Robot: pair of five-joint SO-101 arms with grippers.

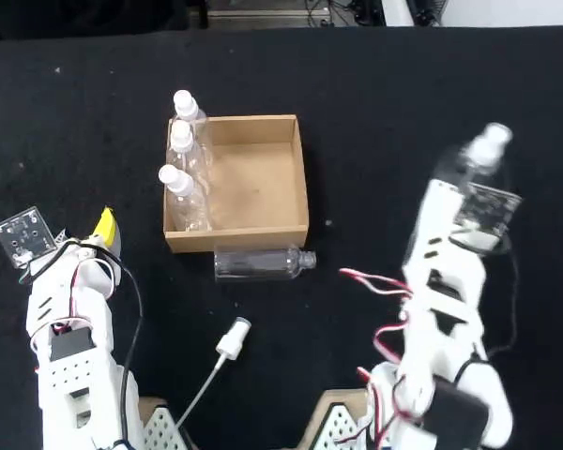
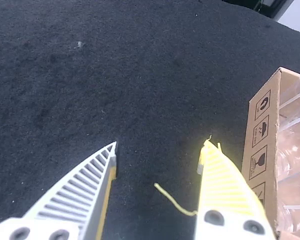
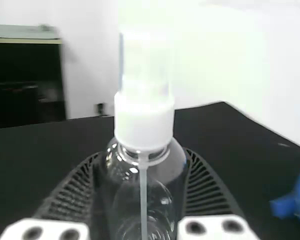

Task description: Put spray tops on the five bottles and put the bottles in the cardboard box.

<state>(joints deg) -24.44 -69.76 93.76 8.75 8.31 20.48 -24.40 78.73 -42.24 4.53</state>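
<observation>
Your right fingers (image 3: 205,180) are closed round the body of a capped bottle (image 3: 140,150), its spray end clear of the grip, at the right of the high view and well apart from the cardboard box (image 1: 236,240). It looks ready to join the three capped bottles (image 1: 188,178) standing along the box's left wall. Your left fingers (image 2: 225,185) are part open and hold nothing, low at the left, probably free for the uncapped bottle (image 1: 263,262) lying just below the box and the loose spray top (image 1: 233,339) on the counter (image 1: 403,84)
</observation>
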